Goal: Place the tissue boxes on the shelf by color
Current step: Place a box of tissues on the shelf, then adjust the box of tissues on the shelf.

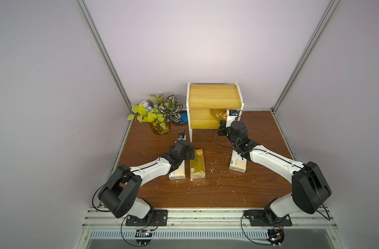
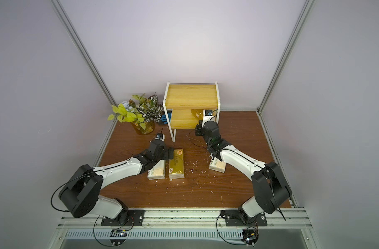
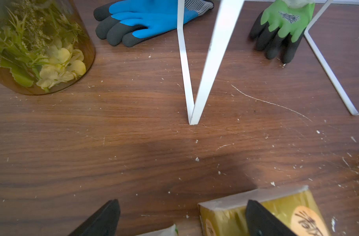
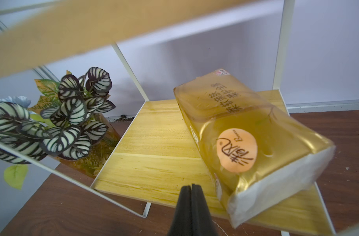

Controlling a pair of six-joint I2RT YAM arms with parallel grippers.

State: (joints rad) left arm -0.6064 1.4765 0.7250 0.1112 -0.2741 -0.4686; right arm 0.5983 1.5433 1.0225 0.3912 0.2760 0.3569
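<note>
Clearly, right end effector (image 4: 191,187) clenched beside glossy gold pack (image 4: 246,132) on wooden shelf (image 4: 154,153); left end effector (image 3: 181,206) agape.

A robotics lab test cell is on show: pale walls (image 1: 195,43) are framed by aluminium profiles (image 1: 101,49), a scratched wood-grain desk (image 1: 205,189) is boxed in, and a left arm (image 1: 149,170) and right arm (image 1: 274,161) are seen bolted to a metal rail (image 1: 205,213), a slotted cable duct (image 1: 205,234) below. Props are staged behind: artificial plants (image 1: 156,110), work gloves (image 3: 146,18).
</note>
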